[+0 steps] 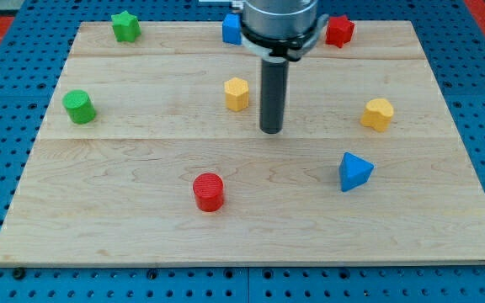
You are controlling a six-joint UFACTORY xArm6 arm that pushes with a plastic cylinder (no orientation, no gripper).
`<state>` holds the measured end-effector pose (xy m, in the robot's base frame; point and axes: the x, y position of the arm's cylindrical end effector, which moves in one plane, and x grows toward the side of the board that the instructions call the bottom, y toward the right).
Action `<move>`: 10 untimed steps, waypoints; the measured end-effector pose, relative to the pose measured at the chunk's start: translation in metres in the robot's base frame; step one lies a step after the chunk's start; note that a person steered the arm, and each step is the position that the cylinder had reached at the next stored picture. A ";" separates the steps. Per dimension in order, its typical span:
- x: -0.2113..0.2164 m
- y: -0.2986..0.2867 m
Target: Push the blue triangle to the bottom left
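My tip [271,130] (a bare rod, no end effector to open or close) rests mid-desk touching nothing, the yellow block [237,93] just up-left of it, the blue triangle [354,172] lower right, apparently awaiting a leftward push from behind.

Blue triangle [354,172], solid wedge-shaped block, resting flat on the wooden board, lower right area

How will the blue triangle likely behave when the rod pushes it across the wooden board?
The blue triangle sits flat, so it probably slides rather than rolls. Its angled sides may make it turn away from my tip. The smooth board suggests little resistance.
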<state>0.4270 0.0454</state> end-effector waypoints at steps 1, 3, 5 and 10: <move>0.000 0.035; 0.084 0.106; 0.048 0.133; 0.081 0.024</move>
<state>0.5082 0.0691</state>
